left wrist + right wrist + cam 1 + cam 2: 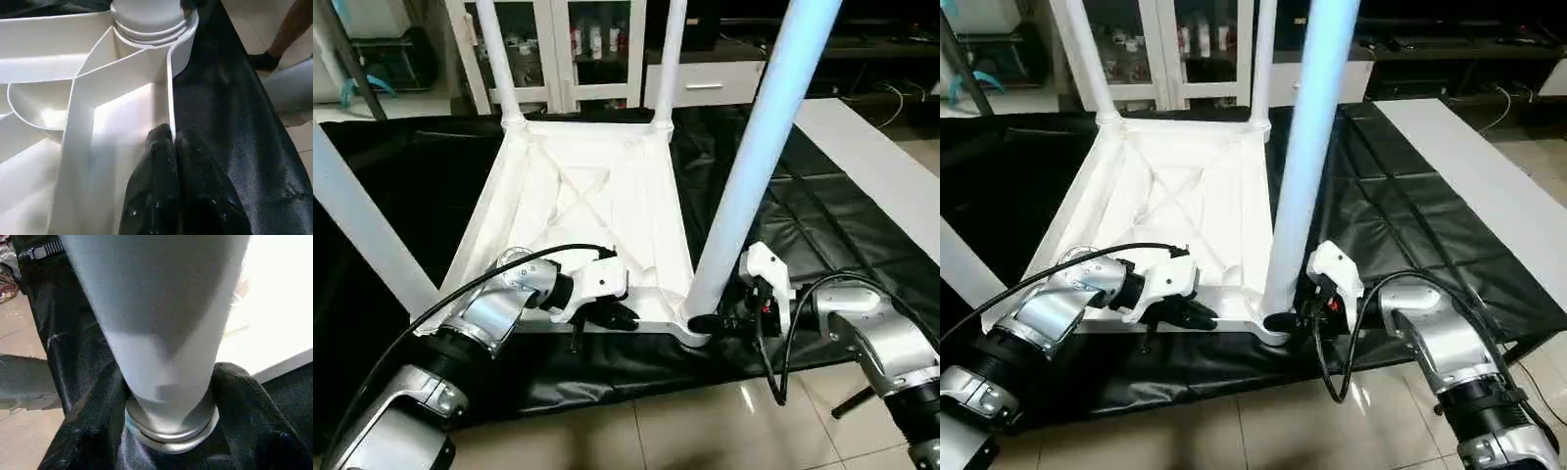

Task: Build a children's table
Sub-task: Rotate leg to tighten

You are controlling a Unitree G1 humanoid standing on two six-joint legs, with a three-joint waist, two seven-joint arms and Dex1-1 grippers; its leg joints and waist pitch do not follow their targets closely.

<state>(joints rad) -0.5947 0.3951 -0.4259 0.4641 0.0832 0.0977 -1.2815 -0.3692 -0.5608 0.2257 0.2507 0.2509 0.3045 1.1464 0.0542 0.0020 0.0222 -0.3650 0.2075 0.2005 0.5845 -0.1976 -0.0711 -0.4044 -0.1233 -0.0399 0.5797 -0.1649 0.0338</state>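
Observation:
The children's table lies upside down on a black mat, its ribbed white top [597,196] facing up. Two legs [499,59] [668,59] stand in the far corner sockets. A third leg [362,225] slants up at the left. The near right leg [754,157] stands upright in its round socket [690,328]. My right gripper [705,321] holds that leg's base, one finger [88,431] on each side just above the collar. My left gripper [617,315] is shut on the top's near rim [168,88], which runs between its fingers [156,161].
The black mat [803,225] ends close in front of me, with tiled floor [656,421] beyond its edge. A white cabinet with glass doors [558,39] stands behind the table. A long white board [871,166] lies at the right. A person's foot [264,61] rests on the floor nearby.

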